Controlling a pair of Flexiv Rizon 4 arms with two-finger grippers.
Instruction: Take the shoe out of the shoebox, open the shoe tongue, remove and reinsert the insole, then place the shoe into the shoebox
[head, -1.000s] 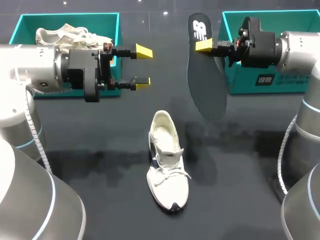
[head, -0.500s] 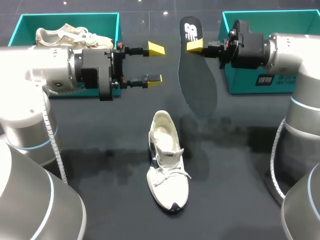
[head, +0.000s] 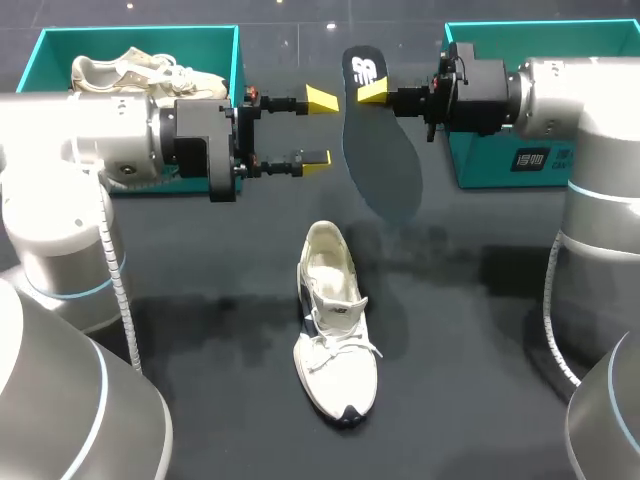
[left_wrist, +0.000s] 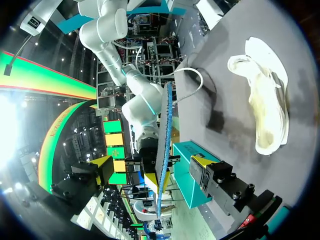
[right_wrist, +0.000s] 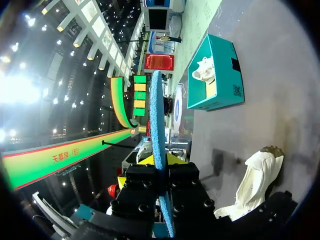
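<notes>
A white shoe (head: 335, 320) lies on the dark table, toe toward me, its opening empty. My right gripper (head: 372, 93) is shut on the heel end of a dark insole (head: 385, 160), which hangs in the air above the far middle of the table. In the right wrist view the insole (right_wrist: 157, 115) shows edge-on, clamped in that gripper (right_wrist: 161, 167), with the shoe (right_wrist: 255, 180) below. My left gripper (head: 320, 127) stands open just left of the insole, not touching it. In the left wrist view the insole (left_wrist: 164, 145) stands edge-on ahead of the open gripper (left_wrist: 152, 165), the shoe (left_wrist: 265, 100) off to one side.
A teal shoebox (head: 45, 50) at the back left holds another pale shoe (head: 140, 70). A second teal shoebox (head: 520, 165) stands at the back right, behind my right arm. Both show in the wrist views: the right-hand box (left_wrist: 186, 172) and the box with the shoe (right_wrist: 220, 75).
My right gripper has carried the insole leftward and a little lower. My left gripper has moved rightward, closing the gap to the insole. The shoe has not moved.
</notes>
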